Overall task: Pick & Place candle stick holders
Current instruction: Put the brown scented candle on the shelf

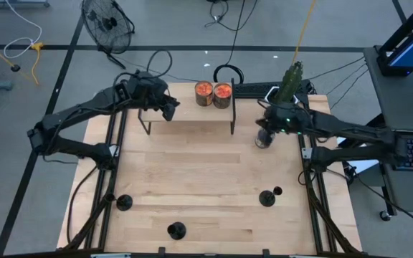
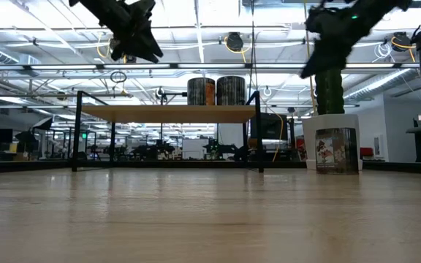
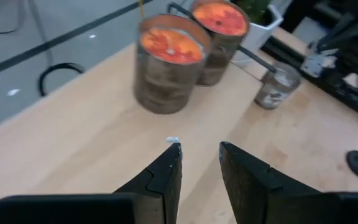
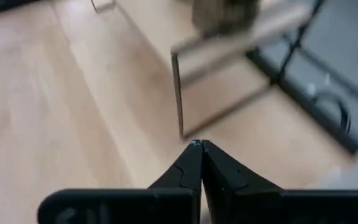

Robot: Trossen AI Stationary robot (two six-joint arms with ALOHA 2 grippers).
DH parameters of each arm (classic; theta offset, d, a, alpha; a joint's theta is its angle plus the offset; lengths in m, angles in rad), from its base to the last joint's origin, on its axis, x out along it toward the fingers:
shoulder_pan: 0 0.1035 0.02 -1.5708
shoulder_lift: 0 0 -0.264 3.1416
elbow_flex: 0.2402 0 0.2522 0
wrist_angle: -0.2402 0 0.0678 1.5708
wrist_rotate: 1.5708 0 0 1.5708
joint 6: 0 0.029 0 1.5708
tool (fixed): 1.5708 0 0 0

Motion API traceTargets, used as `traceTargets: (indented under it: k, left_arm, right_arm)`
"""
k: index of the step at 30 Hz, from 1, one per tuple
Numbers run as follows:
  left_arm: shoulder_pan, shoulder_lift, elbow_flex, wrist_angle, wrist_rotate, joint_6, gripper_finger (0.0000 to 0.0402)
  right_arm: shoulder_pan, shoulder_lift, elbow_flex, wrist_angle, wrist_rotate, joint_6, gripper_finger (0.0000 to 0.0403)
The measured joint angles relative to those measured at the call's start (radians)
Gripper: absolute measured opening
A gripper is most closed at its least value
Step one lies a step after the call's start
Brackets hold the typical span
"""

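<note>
Three black candle stick holders stand untouched along the near edge of the table (image 1: 206,172): one holder at the near left (image 1: 124,202), a second at the very front (image 1: 176,231) and a third at the near right (image 1: 267,198), with a small dark piece (image 1: 277,190) just beside it that is too small to identify. They are well apart from one another and from both arms.

Farther back, the right gripper (image 1: 264,136) hangs above the bare wood off the right end of a small wooden shelf (image 1: 188,115), its fingers pressed together on nothing, as the right wrist view shows (image 4: 199,163). Just below the fingers a glass jar (image 3: 277,87) stands beside a potted cactus (image 1: 290,80) at the far right of the table.

The left gripper (image 1: 165,106) is raised over the shelf's left part, its fingers a little apart and empty (image 3: 199,163), pointed toward two orange-topped candles (image 1: 213,93) standing side by side on the shelf's far edge.

By the look of it, none of the black holders has been picked, and the right arm is heading for the glass jar. The next move would call for the right arm to spread its fingers and descend to the glass jar. The right arm looks best placed for the jar, though it must first open.
</note>
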Motion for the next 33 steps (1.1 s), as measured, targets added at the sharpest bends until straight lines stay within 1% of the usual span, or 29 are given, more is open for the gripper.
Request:
traceTargets:
  k: [3, 6, 11, 15, 18, 22, 29, 33]
  left_arm:
    - [0.0, 0.0, -0.063, 0.095, 0.056, -0.004, 0.0115]
    - [0.0, 0.0, -0.117, 0.173, 0.087, -0.019, 0.0115]
    - [0.0, 0.0, -0.16, 0.198, 0.104, -0.011, 0.0115]
    - [0.0, 0.0, -0.178, 0.197, 0.104, -0.01, 0.0115]
    - [0.0, -0.008, -0.183, 0.198, 0.104, -0.007, 0.0115]
    - [0.0, -0.019, -0.184, 0.194, 0.104, 0.0, 0.0115]
    - [-0.001, -0.053, -0.184, 0.186, 0.104, 0.007, 0.0115]
    - [-0.001, -0.08, -0.184, 0.164, 0.104, 0.01, 0.0115]
  right_arm:
    - [0.0, -0.044, 0.0, -0.13, 0.0, 0.089, 0.0009]
    - [-0.004, -0.048, -0.001, -0.231, -0.002, 0.178, 0.0032]
    - [-0.005, -0.024, -0.001, -0.368, 0.004, 0.315, 0.0101]
    - [-0.013, 0.001, -0.001, -0.387, 0.03, 0.385, 0.0154]
    - [-0.042, 0.037, -0.001, -0.412, 0.023, 0.447, 0.0179]
    - [-0.069, 0.094, -0.002, -0.476, 0.027, 0.46, 0.0189]
    - [-0.126, 0.145, -0.002, -0.439, 0.027, 0.432, 0.0171]
    - [-0.155, 0.167, -0.011, -0.436, 0.027, 0.428, 0.0175]
